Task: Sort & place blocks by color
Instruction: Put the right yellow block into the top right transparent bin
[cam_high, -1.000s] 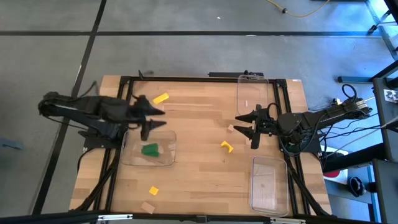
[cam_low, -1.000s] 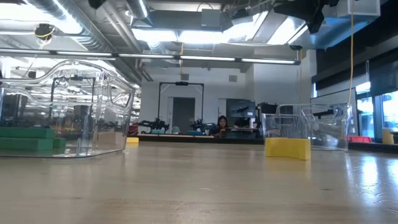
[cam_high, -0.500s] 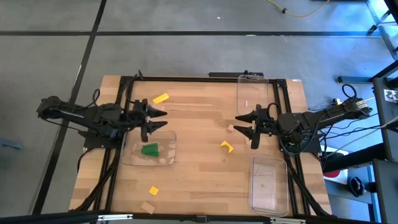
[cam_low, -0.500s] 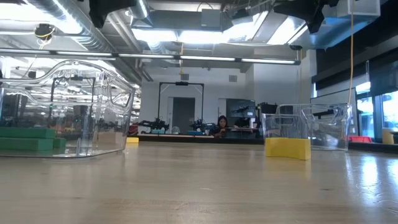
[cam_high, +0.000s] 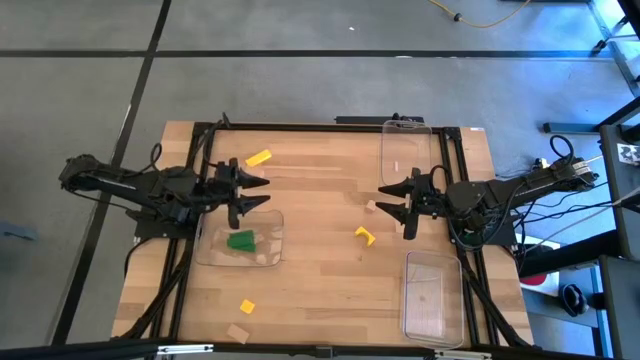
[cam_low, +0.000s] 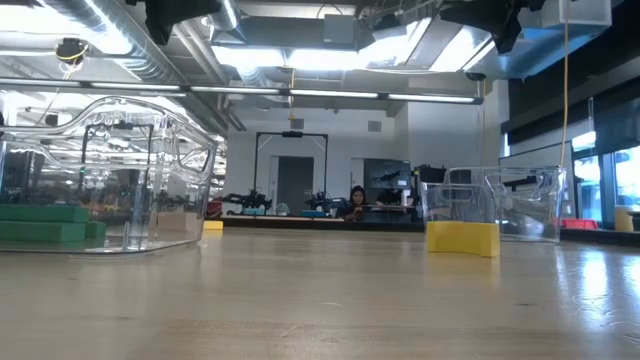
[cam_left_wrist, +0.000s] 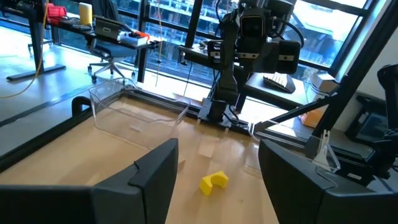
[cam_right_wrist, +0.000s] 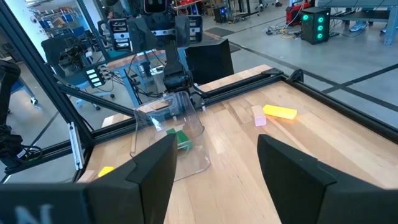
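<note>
both empty, spread wide: left gripper (cam_high: 250, 193) over the tray's (cam_high: 268, 257) edge, right gripper (cam_high: 396, 204) above bare table (cam_high: 320, 270).

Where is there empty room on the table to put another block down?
Widest bare wood lies in the table middle, between the tray holding the green block and the yellow arch block. More lies between the yellow block and the far tray. It is crowded under both open tools.

green block (cam_high: 241, 240), yellow blocks (cam_high: 364, 236), clear trays (cam_high: 432, 294)

Overhead, table-level, two wrist views — shared table (cam_high: 320, 270).
</note>
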